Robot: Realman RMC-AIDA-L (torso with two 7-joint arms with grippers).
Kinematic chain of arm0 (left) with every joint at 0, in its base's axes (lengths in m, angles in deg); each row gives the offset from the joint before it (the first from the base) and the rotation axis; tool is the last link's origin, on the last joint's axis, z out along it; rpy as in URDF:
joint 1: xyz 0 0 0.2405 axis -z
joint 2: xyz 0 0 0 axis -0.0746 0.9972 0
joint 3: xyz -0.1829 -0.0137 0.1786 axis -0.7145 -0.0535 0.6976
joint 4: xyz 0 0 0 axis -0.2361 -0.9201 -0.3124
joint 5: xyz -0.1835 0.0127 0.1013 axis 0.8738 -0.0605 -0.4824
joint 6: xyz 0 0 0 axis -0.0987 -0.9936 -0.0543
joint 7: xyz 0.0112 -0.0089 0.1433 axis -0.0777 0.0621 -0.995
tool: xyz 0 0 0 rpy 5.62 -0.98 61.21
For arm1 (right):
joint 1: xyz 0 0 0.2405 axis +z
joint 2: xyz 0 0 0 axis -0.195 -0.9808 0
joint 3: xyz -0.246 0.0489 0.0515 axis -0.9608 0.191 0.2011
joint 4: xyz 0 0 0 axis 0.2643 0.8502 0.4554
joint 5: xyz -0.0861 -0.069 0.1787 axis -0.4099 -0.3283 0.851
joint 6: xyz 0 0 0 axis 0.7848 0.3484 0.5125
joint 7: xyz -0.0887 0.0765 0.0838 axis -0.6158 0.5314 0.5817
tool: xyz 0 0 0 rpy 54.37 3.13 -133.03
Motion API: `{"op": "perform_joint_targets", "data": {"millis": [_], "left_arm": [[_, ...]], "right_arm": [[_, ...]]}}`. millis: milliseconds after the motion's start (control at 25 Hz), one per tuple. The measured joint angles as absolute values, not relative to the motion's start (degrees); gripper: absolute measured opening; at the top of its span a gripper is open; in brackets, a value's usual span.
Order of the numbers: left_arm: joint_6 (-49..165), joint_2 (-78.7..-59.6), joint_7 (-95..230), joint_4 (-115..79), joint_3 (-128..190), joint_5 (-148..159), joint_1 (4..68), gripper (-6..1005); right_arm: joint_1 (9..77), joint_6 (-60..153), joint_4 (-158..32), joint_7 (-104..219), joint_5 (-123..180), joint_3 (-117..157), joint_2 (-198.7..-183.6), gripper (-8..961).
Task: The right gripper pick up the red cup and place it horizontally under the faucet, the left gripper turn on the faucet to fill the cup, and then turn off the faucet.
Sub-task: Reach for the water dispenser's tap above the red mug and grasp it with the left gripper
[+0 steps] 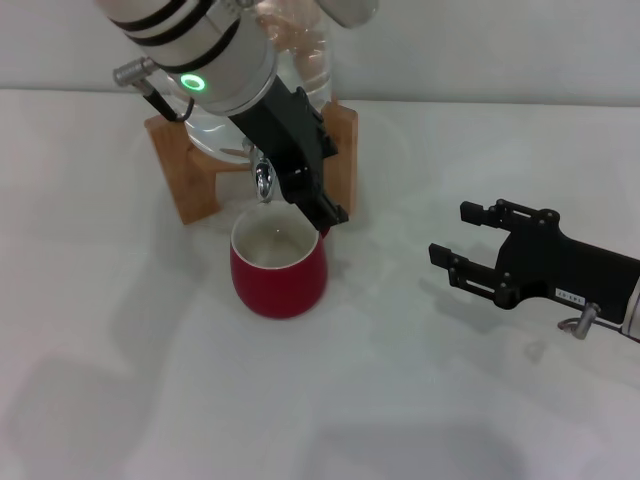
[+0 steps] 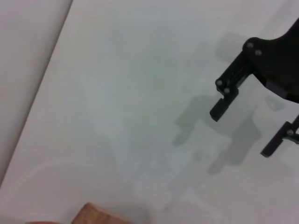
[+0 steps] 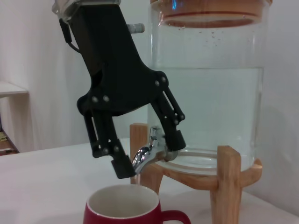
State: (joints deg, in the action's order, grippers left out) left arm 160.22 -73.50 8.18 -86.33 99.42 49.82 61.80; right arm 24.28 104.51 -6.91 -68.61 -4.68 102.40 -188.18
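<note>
The red cup (image 1: 278, 268) stands upright on the white table, its off-white inside facing up, directly under the chrome faucet (image 1: 263, 181). In the right wrist view the cup (image 3: 122, 211) sits below the spout (image 3: 145, 156). My left gripper (image 1: 300, 200) reaches down from the back, its open fingers to the right of the faucet (image 3: 149, 156), one finger (image 3: 120, 164) beside the spout. I see no water stream. My right gripper (image 1: 455, 232) is open and empty over the table, well right of the cup; it also shows in the left wrist view (image 2: 240, 133).
The big clear water jar (image 3: 210, 93) rests on a wooden stand (image 3: 225, 173) at the back of the table (image 1: 150, 380). A stand corner shows in the left wrist view (image 2: 93, 215).
</note>
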Motion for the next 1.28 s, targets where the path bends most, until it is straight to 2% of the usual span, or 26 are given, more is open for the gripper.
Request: {"op": "perform_joint_targets", "data": {"millis": [1280], "left_arm": [[158.4, -73.59, 10.9, -92.0, 102.4, 49.4, 60.8, 816]], "right_arm": [[24.1, 104.9, -7.0, -68.6, -4.7, 102.4, -188.06, 632]]}}
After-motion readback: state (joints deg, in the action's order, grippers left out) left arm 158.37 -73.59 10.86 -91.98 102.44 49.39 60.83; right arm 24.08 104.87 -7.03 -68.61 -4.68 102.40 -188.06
